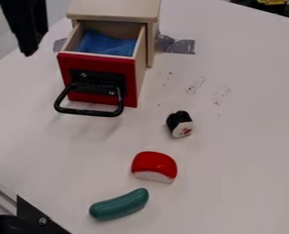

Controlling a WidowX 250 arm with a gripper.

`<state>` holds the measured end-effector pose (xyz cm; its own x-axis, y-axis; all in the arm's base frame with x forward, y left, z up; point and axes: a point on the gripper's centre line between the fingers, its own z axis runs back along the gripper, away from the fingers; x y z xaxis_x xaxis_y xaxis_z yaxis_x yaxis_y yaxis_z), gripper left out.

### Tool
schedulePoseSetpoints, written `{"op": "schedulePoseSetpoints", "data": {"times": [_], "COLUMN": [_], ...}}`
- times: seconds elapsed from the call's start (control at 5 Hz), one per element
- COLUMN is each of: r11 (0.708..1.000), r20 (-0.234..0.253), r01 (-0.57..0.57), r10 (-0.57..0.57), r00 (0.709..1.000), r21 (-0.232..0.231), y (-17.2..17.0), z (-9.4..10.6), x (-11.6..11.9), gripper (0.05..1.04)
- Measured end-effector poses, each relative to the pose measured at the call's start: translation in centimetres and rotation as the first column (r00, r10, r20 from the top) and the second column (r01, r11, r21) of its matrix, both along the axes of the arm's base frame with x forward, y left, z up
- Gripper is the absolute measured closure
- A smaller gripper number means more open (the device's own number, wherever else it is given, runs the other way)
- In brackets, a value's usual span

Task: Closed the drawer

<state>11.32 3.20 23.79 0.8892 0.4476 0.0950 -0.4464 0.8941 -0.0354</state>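
Nearest us, at the lower left corner, is a black bracket (40, 219) with a screw in it, by the edge of the bench (232, 151). Beyond it we see a green toy (119, 204), a red toy with a white edge (154, 167) and a sushi roll (180, 124).

The drawer (131, 80) is pulled well out of its small cabinet (113, 10), a blue cloth (107, 44) inside and its black handle (89, 112) toward us. We judge the task to be at the approach, the push yet to be made. The next move calls for bringing the pincer (28, 49) round before the red front, low enough to meet it, then pressing squarely back toward the cabinet.

For now the pincer hangs at the upper left, so the drawer lies just to its right in our view, near but apart. We cannot tell whether the pincer is spread or closed.
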Motion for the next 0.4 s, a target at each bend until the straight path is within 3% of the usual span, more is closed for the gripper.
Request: {"op": "schedulePoseSetpoints", "data": {"times": [0.2,0.4], "r11": [1.0,0.997], "r20": [-0.008,-0.075], "r01": [-0.002,-0.068], "r10": [0.002,0.071], "r00": [1.0,0.995], "r21": [-0.001,0.047], "y": [0.0,1.8], "z": [-0.5,-5.5], "x": [0.0,2.0], "gripper": [0.086,0.085]}}
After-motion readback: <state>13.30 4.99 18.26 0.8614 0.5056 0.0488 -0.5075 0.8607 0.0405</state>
